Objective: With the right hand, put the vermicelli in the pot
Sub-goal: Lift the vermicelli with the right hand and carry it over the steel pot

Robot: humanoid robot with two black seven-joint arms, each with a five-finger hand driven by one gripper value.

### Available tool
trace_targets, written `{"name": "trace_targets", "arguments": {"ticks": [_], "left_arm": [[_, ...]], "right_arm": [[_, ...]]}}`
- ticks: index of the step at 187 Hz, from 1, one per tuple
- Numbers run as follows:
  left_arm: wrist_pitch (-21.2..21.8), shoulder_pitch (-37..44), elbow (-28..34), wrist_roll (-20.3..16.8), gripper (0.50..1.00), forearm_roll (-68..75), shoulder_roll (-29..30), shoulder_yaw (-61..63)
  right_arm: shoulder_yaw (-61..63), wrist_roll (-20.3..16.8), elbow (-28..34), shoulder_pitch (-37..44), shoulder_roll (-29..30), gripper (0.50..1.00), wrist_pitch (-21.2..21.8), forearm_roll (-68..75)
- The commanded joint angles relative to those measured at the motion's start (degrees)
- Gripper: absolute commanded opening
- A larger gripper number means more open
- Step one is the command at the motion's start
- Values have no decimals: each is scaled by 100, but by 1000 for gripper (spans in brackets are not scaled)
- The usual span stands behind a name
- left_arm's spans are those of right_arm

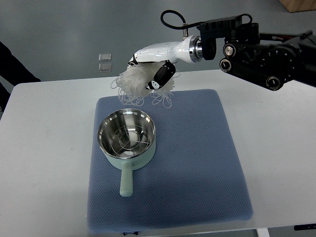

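- The right robot hand has its fingers curled around the vermicelli — a white tangle held above the blue mat.
- The pot sits just nearer the camera (handle pointing toward the camera) — so the bundle must travel that way, then down.
- The left arm isn't visible.
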Motion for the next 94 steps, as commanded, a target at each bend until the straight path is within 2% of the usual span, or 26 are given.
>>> {"name": "trace_targets", "arguments": {"ticks": [1, 57, 94], "left_arm": [[9, 0, 0, 0, 1000, -9, 0, 0], [9, 0, 0, 0, 1000, -9, 0, 0], [0, 0, 0, 0, 1000, -9, 0, 0]], "right_arm": [[-59, 4, -6, 82, 340, 500, 24, 154], [-630, -5, -445, -111, 1174, 500, -134, 119], [-639, -14, -657, -349, 1289, 500, -169, 84]]}}
